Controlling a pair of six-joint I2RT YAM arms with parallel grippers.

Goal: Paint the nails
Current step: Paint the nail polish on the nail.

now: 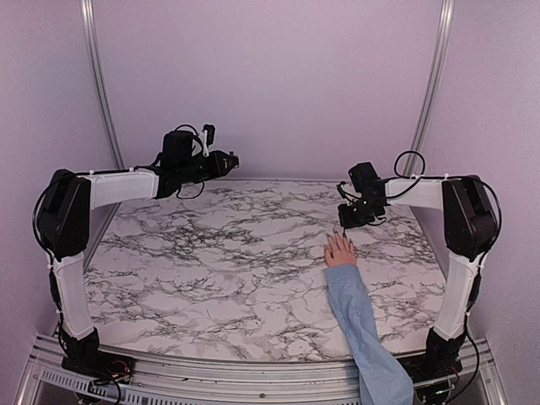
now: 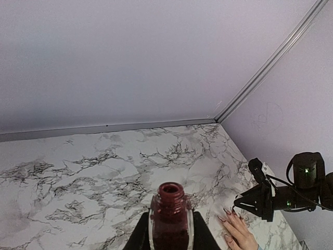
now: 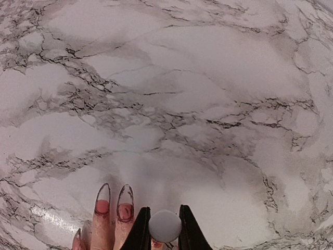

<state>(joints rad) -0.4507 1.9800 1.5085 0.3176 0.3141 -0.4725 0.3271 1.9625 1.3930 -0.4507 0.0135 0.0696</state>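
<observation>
A pinkish hand (image 1: 340,250) with a light-blue sleeve (image 1: 363,325) lies flat on the marble table at right. Its nails (image 3: 125,200) are long and pointed, with dark red edges and red patches. My right gripper (image 1: 344,221) hovers just over the fingertips, shut on a white round brush cap (image 3: 165,225). The cap hides the brush and the finger below it. My left gripper (image 1: 229,160) is raised at the back left, shut on an open bottle of dark red polish (image 2: 170,213) held upright. The hand (image 2: 240,232) and the right gripper (image 2: 239,200) also show in the left wrist view.
The marble tabletop (image 1: 228,261) is bounded by lilac walls and a metal corner post (image 1: 430,84) at the back right. A metal rail (image 1: 211,371) runs along the near edge by the arm bases.
</observation>
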